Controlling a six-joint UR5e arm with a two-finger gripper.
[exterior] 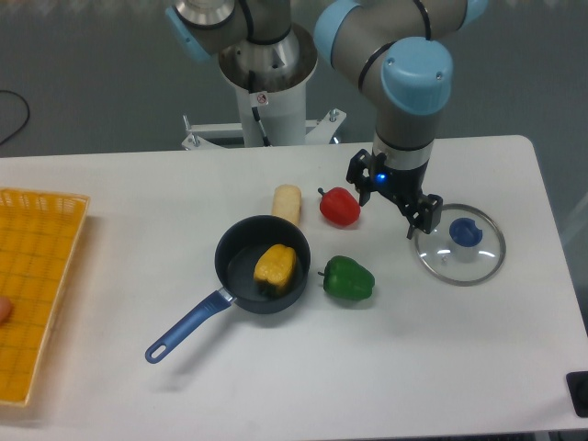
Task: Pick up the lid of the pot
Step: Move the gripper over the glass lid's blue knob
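Observation:
My gripper (393, 202) is open at the right of the white table, fingers apart with nothing visible between them. To its right lies the clear glass pot lid (450, 266), with a blue knob (466, 232) on top. One finger is close to the lid's left edge in this view; the height between them is hard to judge. The knob stands free of both fingers.
A black pan (236, 262) with a blue handle holds a yellow item (276, 265). Around it are a green pepper-like item (347, 278), a red one (340, 208) and a tan block (288, 203). An orange crate (41, 276) is at left.

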